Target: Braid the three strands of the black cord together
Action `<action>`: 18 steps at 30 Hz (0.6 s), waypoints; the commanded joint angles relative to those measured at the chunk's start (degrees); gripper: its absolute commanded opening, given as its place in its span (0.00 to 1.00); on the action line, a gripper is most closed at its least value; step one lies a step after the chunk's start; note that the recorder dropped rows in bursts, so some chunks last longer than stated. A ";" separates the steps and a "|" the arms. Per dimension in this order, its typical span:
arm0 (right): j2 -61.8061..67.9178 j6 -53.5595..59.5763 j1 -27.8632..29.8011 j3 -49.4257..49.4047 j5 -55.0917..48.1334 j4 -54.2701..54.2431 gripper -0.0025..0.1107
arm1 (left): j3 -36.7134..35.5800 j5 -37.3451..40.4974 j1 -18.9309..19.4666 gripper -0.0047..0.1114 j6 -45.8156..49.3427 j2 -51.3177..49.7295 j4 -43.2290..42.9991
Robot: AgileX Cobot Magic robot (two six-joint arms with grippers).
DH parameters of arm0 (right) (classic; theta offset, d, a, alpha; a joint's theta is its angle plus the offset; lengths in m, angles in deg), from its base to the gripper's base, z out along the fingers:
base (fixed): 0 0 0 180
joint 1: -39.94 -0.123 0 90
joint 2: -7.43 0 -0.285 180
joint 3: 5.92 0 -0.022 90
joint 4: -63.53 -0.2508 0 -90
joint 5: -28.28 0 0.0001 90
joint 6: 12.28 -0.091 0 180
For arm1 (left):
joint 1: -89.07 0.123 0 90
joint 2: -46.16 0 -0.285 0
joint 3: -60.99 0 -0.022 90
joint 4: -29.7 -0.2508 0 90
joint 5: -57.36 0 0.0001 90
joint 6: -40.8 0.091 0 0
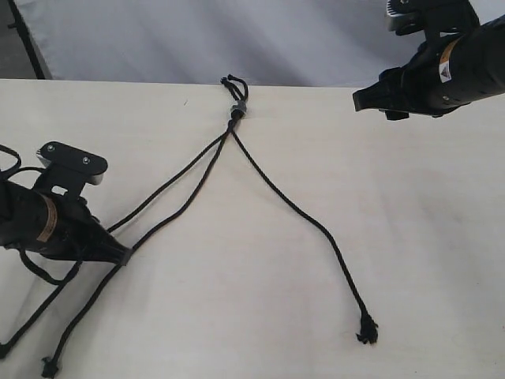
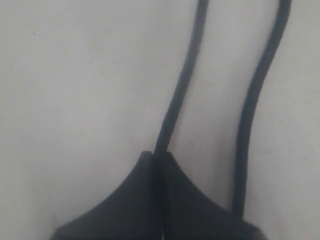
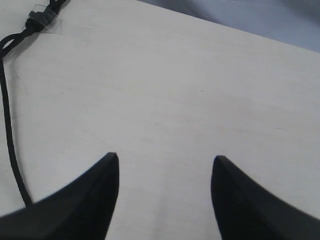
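Observation:
The black cord lies on the table, bound at the far end by a small grey band (image 1: 237,108) with short loops. Two strands run down to the left; the third (image 1: 316,225) runs down to the right and ends in a frayed tip (image 1: 367,332). My left gripper (image 1: 124,254) is low on the table and shut on one of the two left strands (image 2: 180,85). The other left strand (image 2: 252,100) passes just beside its finger. My right gripper (image 1: 359,103) hovers open at the far right, holding nothing. Its wrist view shows the gripper (image 3: 165,160), the band (image 3: 42,17) and a strand (image 3: 7,125).
The pale table (image 1: 442,237) ends at a far edge just behind the band, with a grey backdrop (image 1: 197,39) beyond. The knotted ends of the left strands (image 1: 49,367) lie near the front left corner. A glossy arm cable (image 1: 35,272) loops under the left arm.

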 commanded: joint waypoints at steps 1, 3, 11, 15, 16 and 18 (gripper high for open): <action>0.03 -0.32 0.25 -0.27 0.56 0.48 0.49 | -2.72 -4.86 0.10 0.04 -0.55 0.51 -0.05; 0.03 -0.32 0.25 -0.27 0.56 0.48 0.49 | -4.35 -7.99 -0.52 0.04 -0.55 0.51 -0.05; 0.03 -0.32 0.25 -0.27 0.82 0.27 0.49 | -6.04 -10.73 -9.43 0.04 -3.04 0.51 -0.05; 0.03 -0.32 0.25 -0.27 0.82 0.27 0.49 | -5.25 -12.94 -14.96 0.04 -5.70 0.51 -0.05; 0.03 -0.32 0.25 -0.27 0.82 0.27 0.49 | -4.70 -13.20 -16.73 0.04 -5.23 0.51 -0.05; 0.03 -0.32 0.25 -0.27 0.82 0.27 0.49 | -3.04 -10.11 -19.61 0.04 -5.10 0.74 -0.05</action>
